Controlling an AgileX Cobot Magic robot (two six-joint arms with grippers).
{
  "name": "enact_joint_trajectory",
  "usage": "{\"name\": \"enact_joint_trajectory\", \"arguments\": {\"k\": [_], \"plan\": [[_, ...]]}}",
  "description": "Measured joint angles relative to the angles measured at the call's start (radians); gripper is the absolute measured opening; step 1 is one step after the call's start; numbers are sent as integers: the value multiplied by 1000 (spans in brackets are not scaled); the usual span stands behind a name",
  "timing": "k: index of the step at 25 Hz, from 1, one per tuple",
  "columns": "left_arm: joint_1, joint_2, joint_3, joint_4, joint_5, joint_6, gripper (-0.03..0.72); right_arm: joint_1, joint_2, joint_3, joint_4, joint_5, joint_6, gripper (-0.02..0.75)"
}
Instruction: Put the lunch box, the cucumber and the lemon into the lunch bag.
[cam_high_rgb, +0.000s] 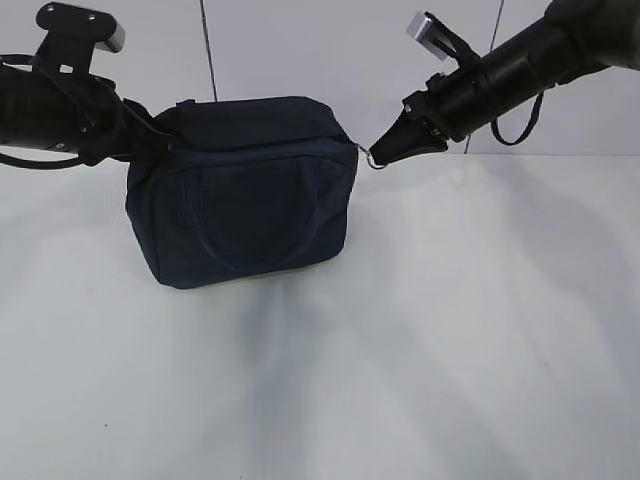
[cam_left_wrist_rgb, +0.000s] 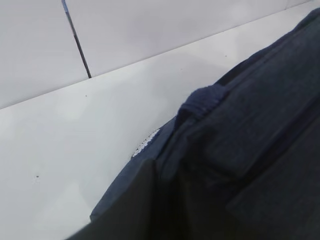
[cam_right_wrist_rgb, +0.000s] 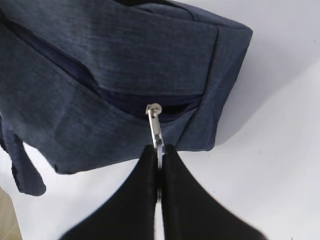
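Note:
The dark navy lunch bag (cam_high_rgb: 250, 190) stands on the white table, left of middle. My right gripper (cam_high_rgb: 378, 155) is shut on the round metal ring pull (cam_right_wrist_rgb: 158, 145) at the bag's right top end, with the slider (cam_right_wrist_rgb: 153, 108) at the end of the zipper line. My left gripper (cam_high_rgb: 160, 140) is pressed into the bag's upper left corner and seems shut on its fabric (cam_left_wrist_rgb: 250, 150). One dark finger (cam_left_wrist_rgb: 145, 200) shows against the cloth. The lunch box, the cucumber and the lemon are out of view.
The white table (cam_high_rgb: 400, 350) spreads in front and to the right of the bag. A light wall with dark vertical seams (cam_high_rgb: 208, 45) stands close behind it. A loop handle (cam_right_wrist_rgb: 20, 170) hangs down the bag's side.

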Motion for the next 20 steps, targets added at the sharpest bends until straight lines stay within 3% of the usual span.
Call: {"name": "enact_joint_trajectory", "arguments": {"k": [2,8,10,14,20], "plan": [[2,0,-1,0,29,0,96,0,2,0,-6,0,1,20],[7,-45,-10,26,129,-2,515,0,2,0,-12,0,6,20],[8,-78,-12,78,188,-3,550,0,2,0,-12,0,10,20],[-7,-101,-14,199,373,-3,531,0,2,0,-5,0,30,20],[-129,-101,-14,432,388,-3,514,3,4,-11,16,0,58,20]]}}
